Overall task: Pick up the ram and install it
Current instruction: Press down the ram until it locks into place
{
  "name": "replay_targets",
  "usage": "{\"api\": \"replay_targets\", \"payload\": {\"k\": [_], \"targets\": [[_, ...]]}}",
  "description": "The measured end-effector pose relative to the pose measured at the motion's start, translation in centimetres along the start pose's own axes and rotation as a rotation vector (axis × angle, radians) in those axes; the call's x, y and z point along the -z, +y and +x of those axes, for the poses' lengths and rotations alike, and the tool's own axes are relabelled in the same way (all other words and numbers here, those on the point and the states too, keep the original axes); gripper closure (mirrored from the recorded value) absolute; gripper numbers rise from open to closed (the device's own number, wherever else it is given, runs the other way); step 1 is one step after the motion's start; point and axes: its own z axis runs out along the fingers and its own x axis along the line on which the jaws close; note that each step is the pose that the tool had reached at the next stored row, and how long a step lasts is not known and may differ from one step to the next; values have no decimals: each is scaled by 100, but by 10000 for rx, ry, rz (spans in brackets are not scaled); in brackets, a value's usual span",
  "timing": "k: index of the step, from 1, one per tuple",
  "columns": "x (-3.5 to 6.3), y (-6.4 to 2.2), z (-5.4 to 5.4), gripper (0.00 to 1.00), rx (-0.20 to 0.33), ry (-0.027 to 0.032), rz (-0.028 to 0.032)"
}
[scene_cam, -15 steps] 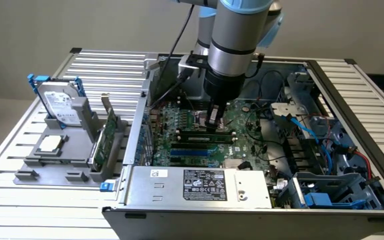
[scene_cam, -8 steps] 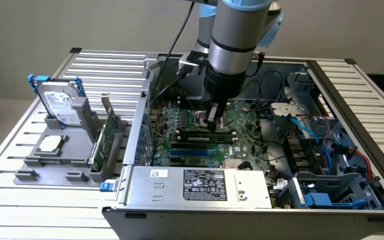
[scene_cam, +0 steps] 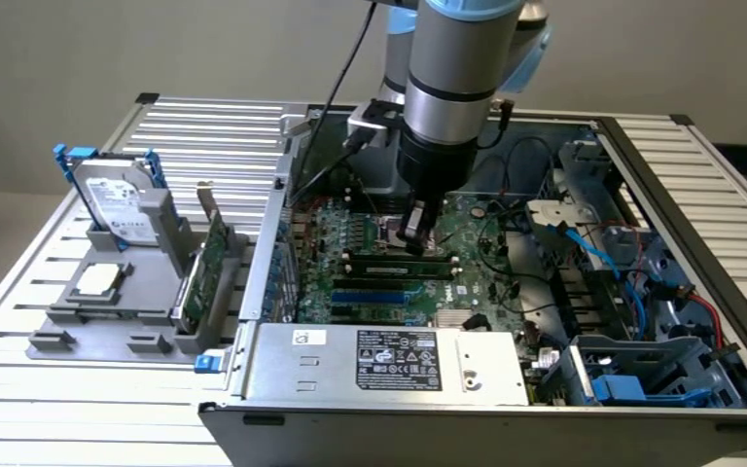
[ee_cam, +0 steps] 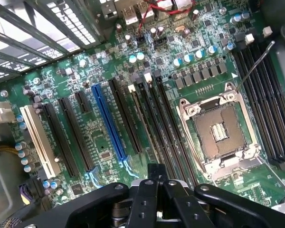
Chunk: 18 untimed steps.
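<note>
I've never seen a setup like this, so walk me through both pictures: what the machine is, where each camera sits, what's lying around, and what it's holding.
The grey and blue column is a robot arm; its gripper hangs inside an open computer case. One picture comes from a camera standing off the arm, looking down on the whole bench. The other comes from a camera on the arm's wrist, looking past the gripper at the green motherboard, with its long black and blue slots and the square empty processor socket.

The gripper is shut, low over the memory slots, where a ram stick lies along the board. It is holding nothing.

On the exterior view's left, a grey holder carries a hard drive and a green expansion card.
</note>
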Motion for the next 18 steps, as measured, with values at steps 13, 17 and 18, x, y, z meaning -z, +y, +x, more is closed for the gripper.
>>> {"api": "replay_targets", "payload": {"k": [13,17,18], "targets": [[39,1,1,89,-1851,-44,22],[53,1,1,89,-2463,-55,19],[56,1,1,89,-2614,-57,18]]}}
